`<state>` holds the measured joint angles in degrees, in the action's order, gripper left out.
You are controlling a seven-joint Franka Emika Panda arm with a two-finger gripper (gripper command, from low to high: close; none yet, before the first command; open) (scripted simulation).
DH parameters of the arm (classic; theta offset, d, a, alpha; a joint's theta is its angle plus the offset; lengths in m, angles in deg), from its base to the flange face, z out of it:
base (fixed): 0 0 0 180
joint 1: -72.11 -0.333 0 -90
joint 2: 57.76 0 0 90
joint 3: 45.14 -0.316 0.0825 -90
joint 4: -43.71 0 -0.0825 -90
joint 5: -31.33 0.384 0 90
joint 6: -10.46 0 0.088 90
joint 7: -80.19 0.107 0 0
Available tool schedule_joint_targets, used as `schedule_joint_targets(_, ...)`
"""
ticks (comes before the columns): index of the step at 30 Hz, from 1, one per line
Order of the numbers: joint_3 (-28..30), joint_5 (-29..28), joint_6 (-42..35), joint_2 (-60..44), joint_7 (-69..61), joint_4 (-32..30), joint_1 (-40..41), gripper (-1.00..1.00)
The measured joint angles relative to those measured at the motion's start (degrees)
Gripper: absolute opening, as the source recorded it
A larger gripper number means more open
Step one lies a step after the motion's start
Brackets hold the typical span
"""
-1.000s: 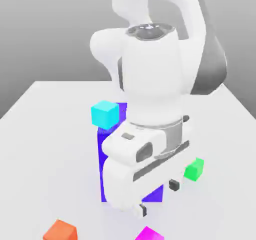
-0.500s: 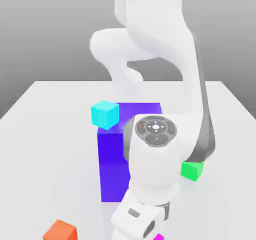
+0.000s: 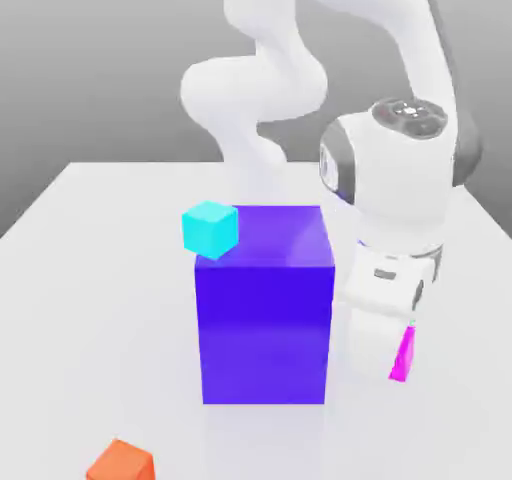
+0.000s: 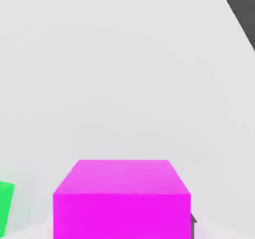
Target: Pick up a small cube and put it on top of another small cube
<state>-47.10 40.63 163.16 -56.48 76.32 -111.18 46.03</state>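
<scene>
I grip the small magenta cube (image 4: 122, 199) in my gripper (image 3: 400, 360), fingers closed on its sides; in the exterior view it shows as a pink sliver below my white hand, lifted off the table, just beside the big purple-blue block (image 3: 264, 303) on the exterior view's right. So the pickup looks done; the stacking is left. A green cube (image 4: 5, 207) sits near, a likely target. An orange cube (image 3: 122, 462) and a cyan cube (image 3: 210, 229) lie farther off. The table (image 3: 90, 268) is plain pale white; behind it, a grey backdrop.
</scene>
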Motion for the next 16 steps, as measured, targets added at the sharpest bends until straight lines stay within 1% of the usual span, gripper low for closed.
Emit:
schedule_joint_targets(6, -5.53, -3.81, 1.26, 11.52, 5.52, -11.99, -2.92, -1.0)
schedule_joint_targets(8, -6.45, -4.9, 4.1, 9.86, 6.57, -13.09, -2.83, -1.0)
schedule_joint_targets(13, -6.5, -8.76, 13.6, 0.28, 9.33, -13.04, -1.95, -1.0)
schedule_joint_targets(14, -6.3, -9.97, 15.44, -1.67, 10.17, -12.96, -1.78, 1.0)
schedule_joint_targets(16, -6.31, -9.97, 15.44, -1.67, 10.17, -12.96, -1.22, 1.0)
